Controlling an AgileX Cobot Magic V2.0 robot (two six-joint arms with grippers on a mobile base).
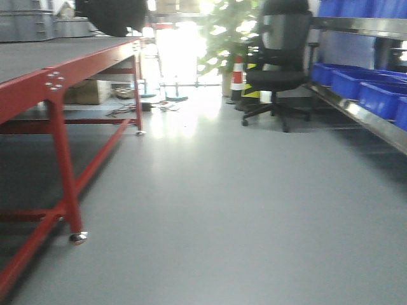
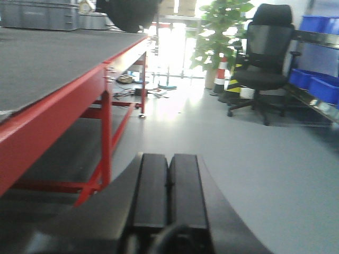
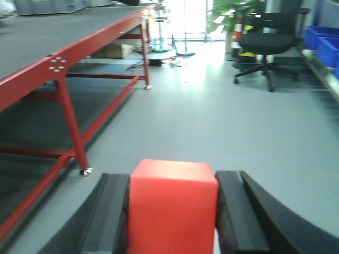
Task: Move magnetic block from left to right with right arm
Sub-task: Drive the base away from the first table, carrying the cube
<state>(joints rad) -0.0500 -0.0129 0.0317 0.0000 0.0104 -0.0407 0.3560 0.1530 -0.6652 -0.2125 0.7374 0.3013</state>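
The magnetic block (image 3: 172,206), a plain red cube, fills the bottom middle of the right wrist view. My right gripper (image 3: 173,182) is shut on it, one black finger pressed against each side. Grey floor lies beyond it. In the left wrist view my left gripper (image 2: 168,161) is shut, its two black pads (image 2: 151,190) pressed together with nothing between them. Neither gripper nor the block appears in the front view.
A long red-framed table (image 1: 95,54) with a dark top runs along the left, on castors (image 1: 78,237). A black office chair (image 1: 280,70) stands ahead at the right. Blue bins (image 1: 356,86) sit on a metal shelf at the far right. Grey floor (image 1: 222,210) lies between.
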